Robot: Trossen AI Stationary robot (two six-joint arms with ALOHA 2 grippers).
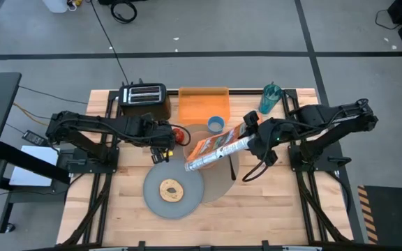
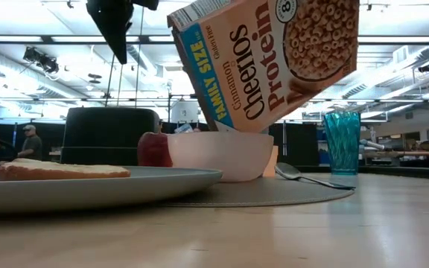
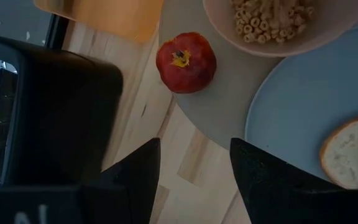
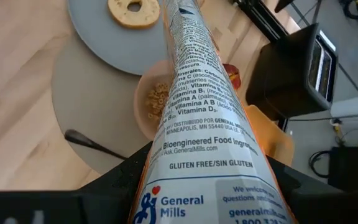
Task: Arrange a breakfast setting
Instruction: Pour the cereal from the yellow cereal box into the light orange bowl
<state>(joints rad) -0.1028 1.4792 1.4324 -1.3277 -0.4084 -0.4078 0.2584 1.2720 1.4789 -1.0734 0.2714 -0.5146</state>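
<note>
Right gripper [image 1: 251, 137] clamped on base of cereal box [image 1: 215, 149], reaching in from right side of table. Box tipped mouth-down toward left, opening over pink bowl [image 2: 218, 155]: pouring angle, presumably to fill bowl. Cereal rings already lying in bowl per left wrist view.

Left gripper [image 3: 194, 165] hanging above left part of setting, fingers apart, holding nothing; likely waiting clear of the pour.

Grey mat [image 1: 223, 180] at table centre, carrying bowl and apple [image 3: 186, 61]. Apple resting on mat just left of bowl, upright, not touching bowl as far as can be told. Blue-grey plate [image 1: 155, 194] near-left, overlapping mat edge, bagel [image 1: 171, 189] at its middle. Spoon [image 2: 307, 177] lying on mat right of bowl, handle pointing toward the near table edge: placed beside bowl as cutlery would be. Small blue cup [image 1: 215, 124] on far side, just beyond mat.

Not part of setting: toaster [image 1: 144, 100] far-left, orange board [image 1: 202, 102] far-centre, teal tumbler [image 1: 271, 97] far-right.

Judgement: setting nearly laid; cereal step in hand.
</note>
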